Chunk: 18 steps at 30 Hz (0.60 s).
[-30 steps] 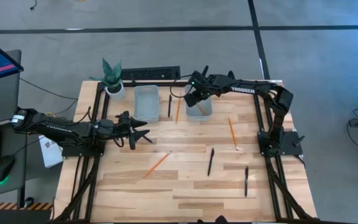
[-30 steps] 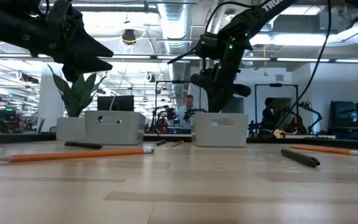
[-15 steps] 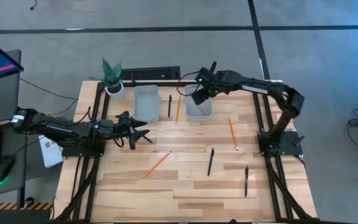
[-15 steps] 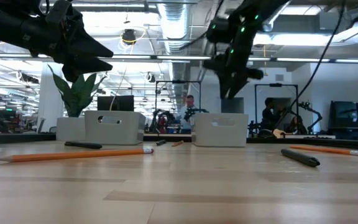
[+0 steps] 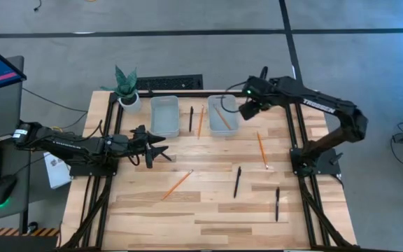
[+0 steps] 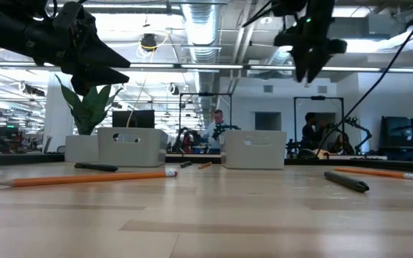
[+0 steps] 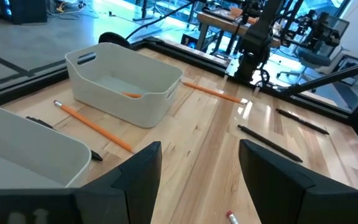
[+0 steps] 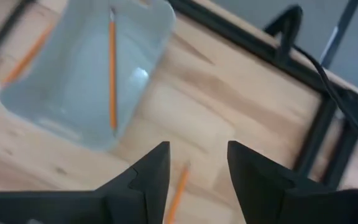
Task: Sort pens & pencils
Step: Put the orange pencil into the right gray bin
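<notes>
From above, the right gripper [image 5: 247, 110] hangs beside the right bin [image 5: 223, 114], which holds a pencil [image 5: 222, 117]; the other pencils [image 5: 178, 183] and the pens [image 5: 237, 180] are scattered on the table [image 5: 208, 210]. The left gripper [image 5: 161, 148] waits, spread. The low view hides the bin's contents. The right wrist view shows its fingers [image 8: 148, 177] apart and empty, over a loose pencil [image 8: 176, 191].

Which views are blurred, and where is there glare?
Right wrist view: all blurred, a bright glare spot inside the bin beside the pencil. Left wrist view: sharp, with glare on the table near its far edge. Low view: bright ceiling lights, arms only dark shapes.
</notes>
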Available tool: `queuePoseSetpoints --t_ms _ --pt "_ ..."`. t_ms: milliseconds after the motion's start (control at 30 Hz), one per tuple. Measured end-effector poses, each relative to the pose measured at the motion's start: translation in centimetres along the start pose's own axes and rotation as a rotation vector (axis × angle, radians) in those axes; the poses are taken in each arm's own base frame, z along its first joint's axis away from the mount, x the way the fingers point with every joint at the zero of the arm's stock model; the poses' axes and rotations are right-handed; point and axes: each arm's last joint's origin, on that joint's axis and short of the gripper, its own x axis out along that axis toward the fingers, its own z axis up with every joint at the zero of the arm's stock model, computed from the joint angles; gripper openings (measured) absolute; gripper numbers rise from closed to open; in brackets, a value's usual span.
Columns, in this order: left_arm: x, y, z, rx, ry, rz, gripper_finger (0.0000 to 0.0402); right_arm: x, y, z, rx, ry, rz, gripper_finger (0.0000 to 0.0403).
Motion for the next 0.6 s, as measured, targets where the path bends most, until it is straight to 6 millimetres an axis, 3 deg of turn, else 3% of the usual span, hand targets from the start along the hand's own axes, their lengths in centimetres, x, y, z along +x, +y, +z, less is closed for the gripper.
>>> queuePoseSetpoints --t_ms 200,433,600 --pt "0.0 0.0 0.0 -0.001 0.000 0.001 0.0206 -0.9 0.2 -1.9 -0.027 0.071 -0.030 0.0209" --pt "0.0 0.0 0.0 -0.002 0.000 0.001 0.0206 0.2 1.4 -5.2 -0.061 0.123 -0.052 0.0251" --pt "0.0 0.0 0.0 -0.002 0.000 0.001 0.0206 0.7 2.1 -8.1 -0.024 0.144 -0.068 0.0255"
